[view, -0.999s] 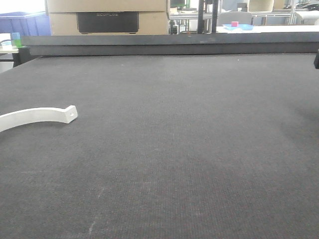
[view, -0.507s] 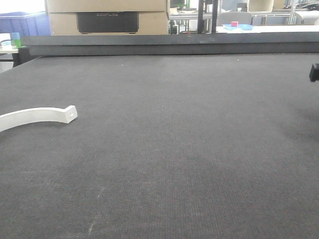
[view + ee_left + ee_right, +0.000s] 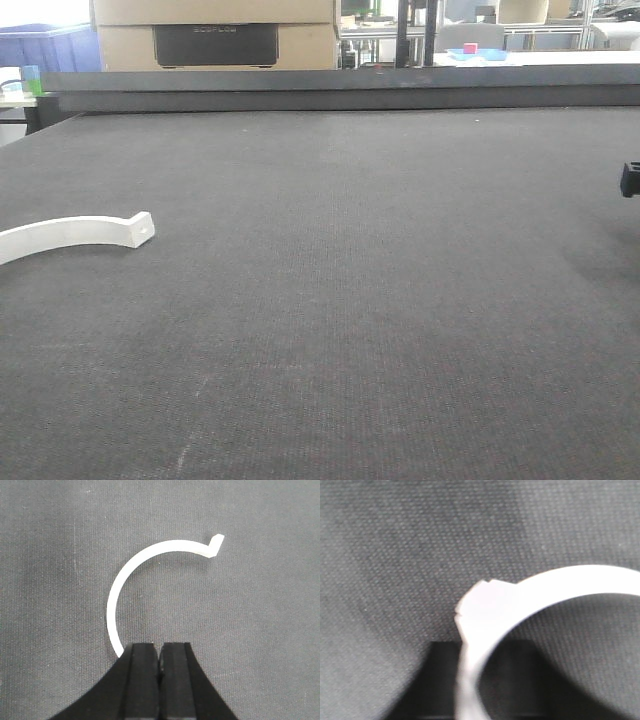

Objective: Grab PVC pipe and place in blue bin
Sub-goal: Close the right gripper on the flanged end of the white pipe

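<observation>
A slim white curved PVC pipe (image 3: pixel 70 232) lies flat on the dark mat at the left of the front view, its squared end with a small hole pointing right. The left wrist view sees this arc (image 3: pixel 170 545) from above. My left gripper (image 3: pixel 160 647) hangs shut and empty over it, and one end of the arc runs under the left finger. In the right wrist view my right gripper (image 3: pixel 475 647) is open around the end of a second white curved pipe (image 3: pixel 570 587) on the mat, its fingers blurred. A blue bin (image 3: pixel 50 45) stands beyond the table's far left corner.
A raised dark rail (image 3: pixel 340 88) runs along the table's far edge. Behind it stand a cardboard box (image 3: pixel 215 30) and a far table with a small blue tray (image 3: pixel 478 53). A dark part of the right arm (image 3: pixel 630 180) shows at the right edge.
The dark part of the right arm at the right edge of the front view has dropped lower. The pipe on the mat at the left has not moved.
</observation>
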